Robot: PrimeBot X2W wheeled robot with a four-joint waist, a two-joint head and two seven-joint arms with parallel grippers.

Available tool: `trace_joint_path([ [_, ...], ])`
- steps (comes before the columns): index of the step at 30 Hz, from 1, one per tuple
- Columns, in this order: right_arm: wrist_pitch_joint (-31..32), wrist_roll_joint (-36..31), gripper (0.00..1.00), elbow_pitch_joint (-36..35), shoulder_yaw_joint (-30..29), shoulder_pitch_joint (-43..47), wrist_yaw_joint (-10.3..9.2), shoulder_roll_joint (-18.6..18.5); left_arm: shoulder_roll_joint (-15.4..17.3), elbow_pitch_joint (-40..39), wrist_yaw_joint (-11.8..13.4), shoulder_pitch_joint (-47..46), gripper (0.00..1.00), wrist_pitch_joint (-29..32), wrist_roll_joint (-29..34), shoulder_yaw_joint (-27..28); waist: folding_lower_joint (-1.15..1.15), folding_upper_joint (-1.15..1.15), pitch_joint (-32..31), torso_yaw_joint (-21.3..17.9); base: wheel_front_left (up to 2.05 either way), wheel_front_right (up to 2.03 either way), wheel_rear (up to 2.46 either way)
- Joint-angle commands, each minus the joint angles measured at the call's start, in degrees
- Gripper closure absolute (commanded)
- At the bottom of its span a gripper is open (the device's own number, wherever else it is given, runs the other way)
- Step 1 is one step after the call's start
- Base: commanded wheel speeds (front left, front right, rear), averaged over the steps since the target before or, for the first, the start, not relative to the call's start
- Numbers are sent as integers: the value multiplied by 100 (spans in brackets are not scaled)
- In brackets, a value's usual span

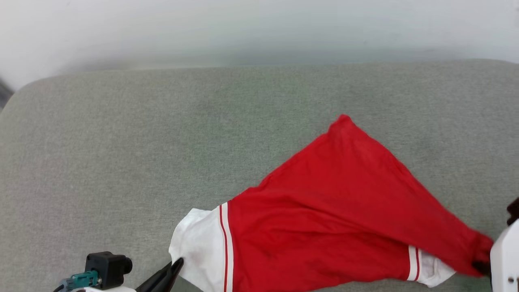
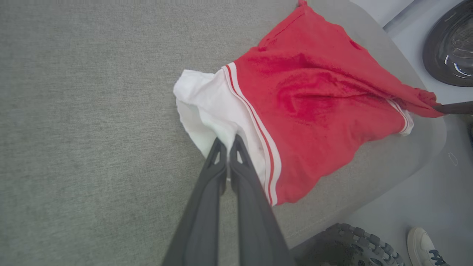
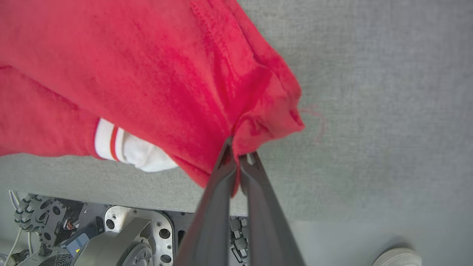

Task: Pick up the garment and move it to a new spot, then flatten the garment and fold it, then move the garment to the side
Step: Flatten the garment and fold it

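The garment (image 1: 332, 211) is a red shirt with white sleeves and red-white striped trim, lying plain side up on the grey table (image 1: 162, 142) at its near right. It is stretched between both arms. My left gripper (image 1: 176, 265) is shut on the edge of the white sleeve (image 2: 210, 107), as the left wrist view (image 2: 229, 142) shows. My right gripper (image 3: 238, 155) is shut on a bunched red corner of the garment (image 3: 166, 74) near the table's right edge; in the head view that grip (image 1: 482, 265) sits at the far right.
The grey fabric surface runs wide to the left and back. Its near edge lies just below the garment. The robot's wheeled base (image 3: 92, 229) and a person's shoe (image 2: 425, 244) are on the floor beyond that edge. A dark round object (image 2: 451, 44) stands off the table.
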Motion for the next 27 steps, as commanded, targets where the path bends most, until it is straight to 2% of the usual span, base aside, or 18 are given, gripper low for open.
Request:
trace_joint_path([
  [1,-30,46,100,-96,-38,289,-2,61,-5,19,39,38,100,-53,1,33,1,0,-84,-75,0,0,0],
  [8,-425,87,100,-115,-54,855,-2,263,-79,33,26,68,100,-105,-6,6,1,0,-133,-74,0,0,0],
  [12,-596,145,100,-6,-19,895,-2,245,-50,1,32,81,100,-111,-11,16,1,0,-139,-29,0,0,0],
  [13,-665,140,58,-33,10,847,-2,198,-39,-9,35,81,100,-109,-11,21,1,0,-137,-17,0,0,0],
  [14,-734,140,0,-39,-1,801,-2,160,-29,-21,40,79,100,-108,-7,23,1,0,-133,-5,0,0,0],
  [19,-814,291,0,-300,83,499,-1,39,-2,-113,60,41,100,-96,54,12,1,0,-62,87,0,0,0],
  [22,-694,448,0,-703,151,88,-1,-35,8,-233,77,-37,100,-69,123,-6,1,0,58,202,0,0,0],
  [27,-474,486,0,-992,324,-516,-1,-3,4,-367,80,-169,100,-29,227,-28,1,0,272,367,0,0,0],
])
